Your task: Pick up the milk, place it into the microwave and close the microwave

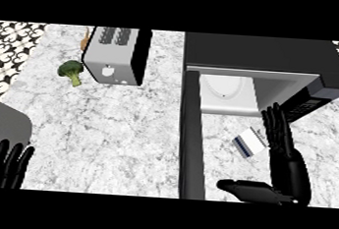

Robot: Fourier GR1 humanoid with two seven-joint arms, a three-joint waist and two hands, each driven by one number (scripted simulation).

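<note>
The milk carton [249, 143], white with a blue stripe, lies on the marble counter in front of the microwave [267, 58]. The microwave's door [190, 137] stands swung open toward me, edge on, left of the carton. Inside, a white plate [228, 89] shows. My right hand [285, 163] is open, its fingers straight and pointing at the microwave's mouth, just right of the carton; its thumb [248, 189] sticks out to the left below the carton. My left hand [6, 165] rests open at the lower left edge, fingers up.
A silver and black toaster [116, 55] stands at the back left with a broccoli floret [71, 71] beside it. A grey rounded object [3, 123] sits at the left edge. Patterned tiles [10, 42] border the counter [106, 132].
</note>
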